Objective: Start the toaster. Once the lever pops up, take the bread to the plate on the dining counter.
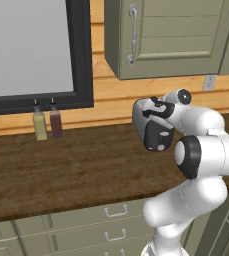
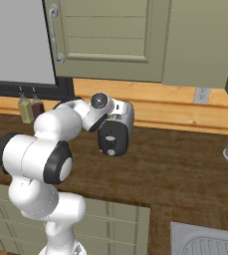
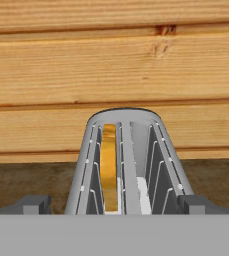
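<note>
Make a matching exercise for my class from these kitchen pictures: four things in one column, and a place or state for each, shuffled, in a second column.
Things:
1. bread
2. toaster
3. two bottles
4. end effector

Places or states:
A. by the wall under the dark window frame
B. standing on edge in the left toaster slot
C. open, straddling the toaster
D. on the wood counter, in front of the plank wall

Pairs: 1-B, 2-D, 3-A, 4-C
</note>
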Robot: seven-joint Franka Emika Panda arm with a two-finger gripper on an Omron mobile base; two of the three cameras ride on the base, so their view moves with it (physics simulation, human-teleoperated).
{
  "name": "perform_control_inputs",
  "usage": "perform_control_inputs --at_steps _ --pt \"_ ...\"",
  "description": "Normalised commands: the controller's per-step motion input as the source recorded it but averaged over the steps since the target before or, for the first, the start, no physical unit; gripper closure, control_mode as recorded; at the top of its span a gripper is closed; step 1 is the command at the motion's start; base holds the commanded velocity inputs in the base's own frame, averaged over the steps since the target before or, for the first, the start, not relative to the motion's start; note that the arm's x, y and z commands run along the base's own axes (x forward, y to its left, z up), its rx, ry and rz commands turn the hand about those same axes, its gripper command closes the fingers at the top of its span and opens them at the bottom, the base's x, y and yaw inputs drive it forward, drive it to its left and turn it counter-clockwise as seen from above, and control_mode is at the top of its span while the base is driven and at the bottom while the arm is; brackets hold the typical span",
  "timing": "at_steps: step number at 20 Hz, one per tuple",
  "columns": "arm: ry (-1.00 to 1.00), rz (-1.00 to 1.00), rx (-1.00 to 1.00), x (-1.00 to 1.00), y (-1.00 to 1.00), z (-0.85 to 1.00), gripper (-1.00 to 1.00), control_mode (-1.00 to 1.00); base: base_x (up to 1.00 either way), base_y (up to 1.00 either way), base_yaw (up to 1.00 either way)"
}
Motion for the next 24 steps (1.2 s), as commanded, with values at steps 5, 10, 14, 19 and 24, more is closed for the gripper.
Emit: perform_control_inputs --at_steps 5,10,14,19,24 --pt "0.0 0.0 0.0 0.0 0.0 0.0 -1.0 -1.0 0.0 0.0 0.0" --pt "0.0 0.0 0.0 0.0 0.0 0.0 -1.0 -1.0 0.0 0.0 0.0" --pt "0.0 0.0 0.0 0.0 0.0 0.0 -1.0 -1.0 0.0 0.0 0.0" --pt "0.0 0.0 0.0 0.0 0.0 0.0 -1.0 -1.0 0.0 0.0 0.0" --pt "0.0 0.0 0.0 0.0 0.0 0.0 -1.0 -1.0 0.0 0.0 0.0"
